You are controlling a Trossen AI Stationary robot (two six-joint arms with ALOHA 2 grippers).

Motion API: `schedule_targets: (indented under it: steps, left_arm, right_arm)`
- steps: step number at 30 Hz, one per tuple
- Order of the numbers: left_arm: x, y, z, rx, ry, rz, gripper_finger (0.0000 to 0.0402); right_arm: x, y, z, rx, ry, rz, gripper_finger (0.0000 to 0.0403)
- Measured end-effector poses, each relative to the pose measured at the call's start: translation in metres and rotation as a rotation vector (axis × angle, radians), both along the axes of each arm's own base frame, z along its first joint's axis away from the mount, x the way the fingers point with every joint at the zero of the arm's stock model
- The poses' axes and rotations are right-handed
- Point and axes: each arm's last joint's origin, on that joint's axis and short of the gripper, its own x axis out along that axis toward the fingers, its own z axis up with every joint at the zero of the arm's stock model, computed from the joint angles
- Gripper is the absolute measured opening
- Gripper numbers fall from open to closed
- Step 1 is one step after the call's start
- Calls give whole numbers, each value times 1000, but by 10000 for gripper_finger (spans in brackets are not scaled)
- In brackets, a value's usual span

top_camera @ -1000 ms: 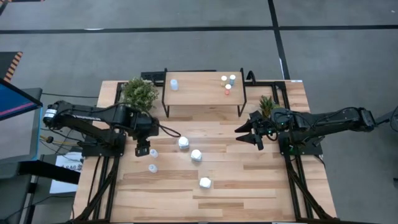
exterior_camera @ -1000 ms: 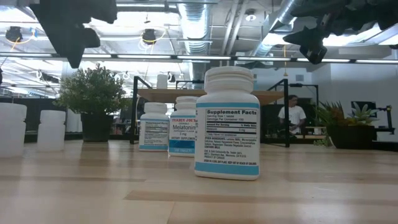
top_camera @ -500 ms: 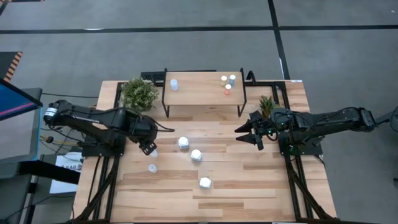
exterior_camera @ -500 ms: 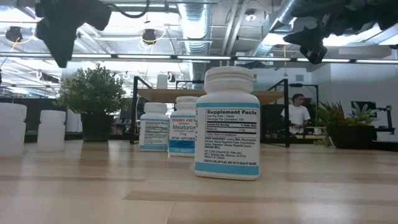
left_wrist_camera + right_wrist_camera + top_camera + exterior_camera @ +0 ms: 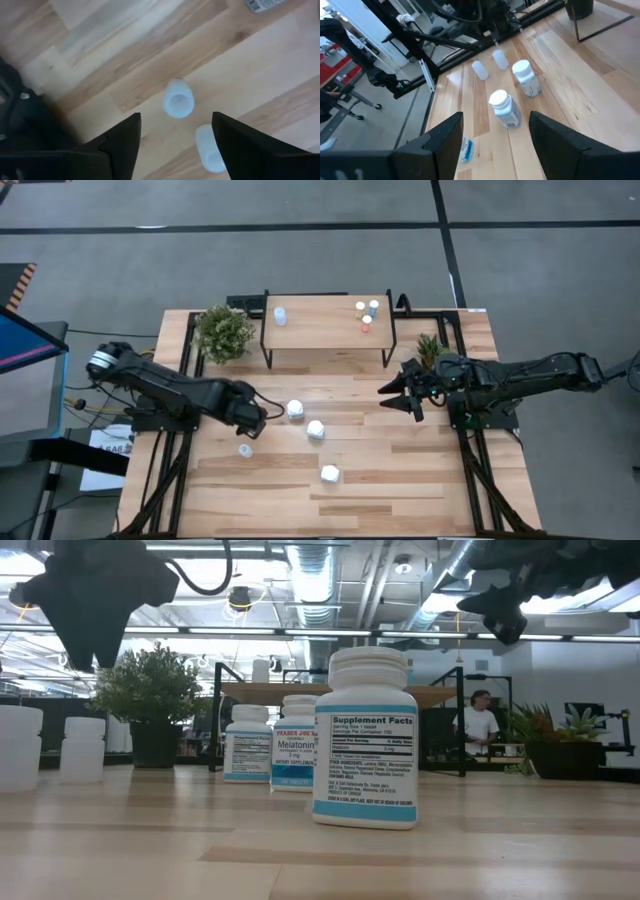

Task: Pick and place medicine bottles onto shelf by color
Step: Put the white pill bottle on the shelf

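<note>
The shelf [image 5: 325, 330] stands at the table's far side, with one pale-blue bottle [image 5: 280, 315] at its left end and three tiny bottles [image 5: 366, 313] at its right end. Three chunky white bottles [image 5: 315, 429] stand upright in a slanting row at mid-table. Two pale-blue bottles [image 5: 177, 98] [image 5: 210, 147] stand left of them. My left gripper [image 5: 254, 421] hovers open above the pair, touching neither, and it also shows in the left wrist view [image 5: 175, 125]. In the high view it hides the farther bottle, and only the nearer bottle [image 5: 245, 449] shows. My right gripper [image 5: 400, 396] waits open at the right, above the table.
A potted plant [image 5: 222, 330] stands left of the shelf, and a smaller one [image 5: 430, 348] stands to its right, by my right arm. The black frame [image 5: 440, 315] runs along the table's far edge. A person [image 5: 478, 725] sits in the room behind.
My left gripper has gone a little toward the table's right edge, with the arm stretching out, and now stands over the farther pale-blue bottle and covers it in the high view. The bottles have not moved.
</note>
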Motion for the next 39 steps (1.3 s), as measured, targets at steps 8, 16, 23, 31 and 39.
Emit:
schedule_targets:
  steps: [8, 16, 23, 31, 39]
  left_arm:
    - [5, -4, -6, -16, -19, -21, 273]
    - [0, -3, -35, -24, -3, -29, 266]
    - [1, -4, -52, -45, -61, -31, 265]
    - [-3, -2, -63, -44, -42, -29, 265]
    - [-1, -3, -68, -64, -83, -26, 260]
  right_arm:
    - [-3, 0, -8, -1, 86, 0, 249]
    - [-2, 0, -7, -1, 77, 0, 249]
    - [-2, 0, -7, 0, 76, 0, 249]
    - [-2, 0, -7, 0, 75, 0, 249]
    - [-2, 0, -7, 0, 76, 0, 249]
